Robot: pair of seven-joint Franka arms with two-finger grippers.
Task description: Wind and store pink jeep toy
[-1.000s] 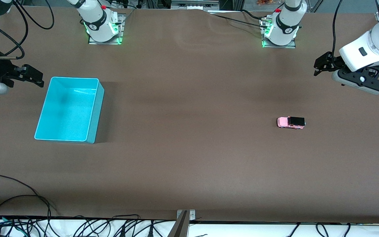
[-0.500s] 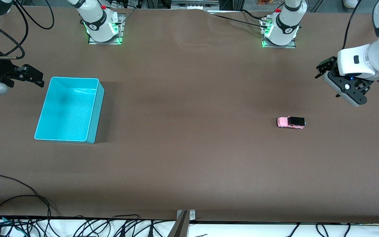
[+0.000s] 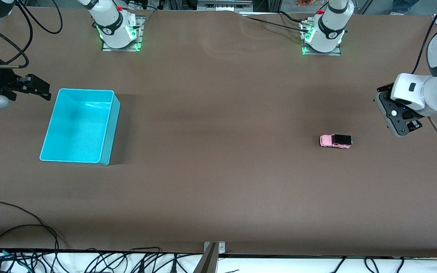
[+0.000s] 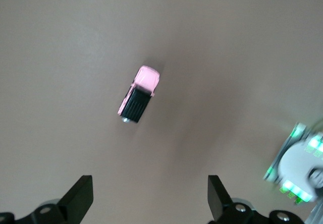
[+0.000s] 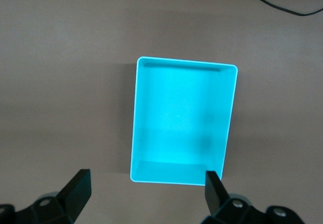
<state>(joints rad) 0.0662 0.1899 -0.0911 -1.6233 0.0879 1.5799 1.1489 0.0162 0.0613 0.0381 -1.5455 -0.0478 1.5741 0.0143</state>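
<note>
The pink jeep toy (image 3: 335, 141), pink with a black roof, stands on the brown table toward the left arm's end. It also shows in the left wrist view (image 4: 140, 94). My left gripper (image 3: 393, 115) hangs over bare table beside the jeep, toward the left arm's end; in its wrist view it (image 4: 150, 199) is open and empty. The turquoise bin (image 3: 112, 129) is empty at the right arm's end and shows in the right wrist view (image 5: 176, 169). My right gripper (image 3: 44, 90) waits beside the bin, open and empty (image 5: 146, 188).
The two arm bases (image 3: 119, 30) (image 3: 323, 32) stand at the table's edge farthest from the front camera. Cables (image 3: 21, 227) and a metal bracket (image 3: 214, 248) lie along the edge nearest it. The left arm's base shows in the left wrist view (image 4: 298, 168).
My left gripper has turned, come lower and come closer to the jeep. The right arm, the jeep and the bin have not moved.
</note>
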